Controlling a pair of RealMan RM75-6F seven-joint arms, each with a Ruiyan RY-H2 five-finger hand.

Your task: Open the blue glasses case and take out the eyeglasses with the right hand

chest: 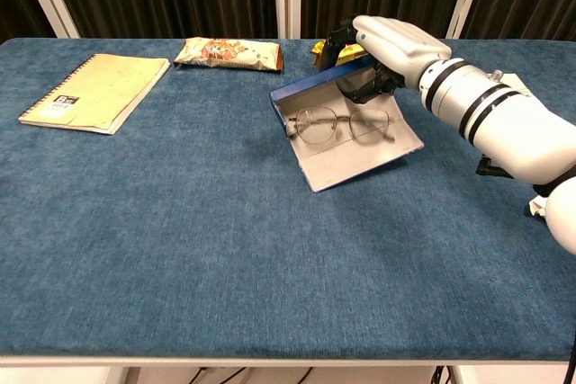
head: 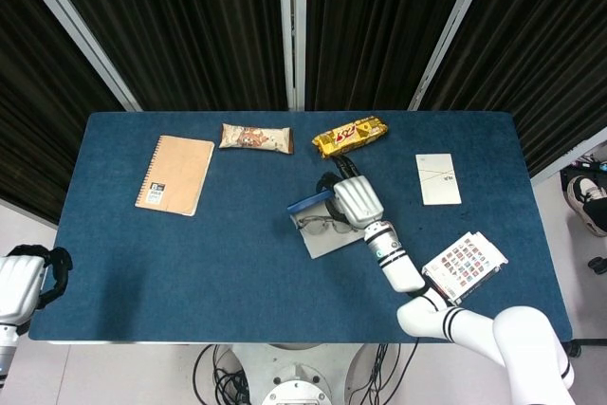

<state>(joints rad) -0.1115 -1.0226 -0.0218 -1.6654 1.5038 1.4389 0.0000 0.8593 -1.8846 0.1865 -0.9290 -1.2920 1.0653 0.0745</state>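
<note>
Right hand [chest: 385, 46] sits at upper centre-right of the chest view, fingers curled over the far blue edge of the glasses case [chest: 346, 129] and gripping it; the case is lifted and tilted, with the open pale lid sloping down toward the camera. In the head view the same hand [head: 351, 198] lies just right of frame centre, covering the case's right end. Eyeglasses [chest: 342, 125] lie inside the open case, thin metal frame, lenses side by side, just below the fingertips; whether the fingers touch the frame cannot be told. In the head view the eyeglasses [head: 321, 226] show at the left of the hand against the grey lining of the case [head: 318, 225]. Left hand [head: 24, 280] rests at the lower left edge of the head view, off the blue table [head: 209, 263], holding nothing; fingers appear curled in, though the view is partial. Behind the right hand, touching nothing, a yellow snack packet [head: 350, 135] lies at upper centre. To its left is a brown-and-white snack bar [head: 255, 138], then a tan spiral notebook [head: 174, 174] at upper left. A white card [head: 438, 178] lies at the right, and a printed colour leaflet [head: 464, 262] at lower right beside the right forearm.
</note>
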